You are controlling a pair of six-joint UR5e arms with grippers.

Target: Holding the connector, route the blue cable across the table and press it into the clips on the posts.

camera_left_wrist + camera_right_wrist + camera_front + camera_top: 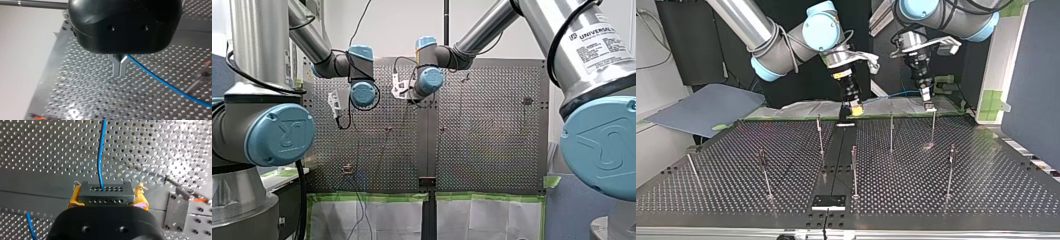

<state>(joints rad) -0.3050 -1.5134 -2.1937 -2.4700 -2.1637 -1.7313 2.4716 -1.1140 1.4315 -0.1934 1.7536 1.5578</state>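
top view | right gripper (854, 108): table (986, 165) far edge, middle | left gripper (928, 101): to its right | posts (891, 131): nearer

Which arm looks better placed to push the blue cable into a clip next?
Probably left. My left gripper pinches the blue cable and, in the top view, hangs near a post. My right gripper is busy clamping the connector.

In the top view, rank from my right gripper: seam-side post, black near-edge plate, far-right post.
From my right gripper:
1. The thin metal seam-side post, left of centre.
2. The black rectangular plate, near edge.
3. The thin metal far-right post, front row.
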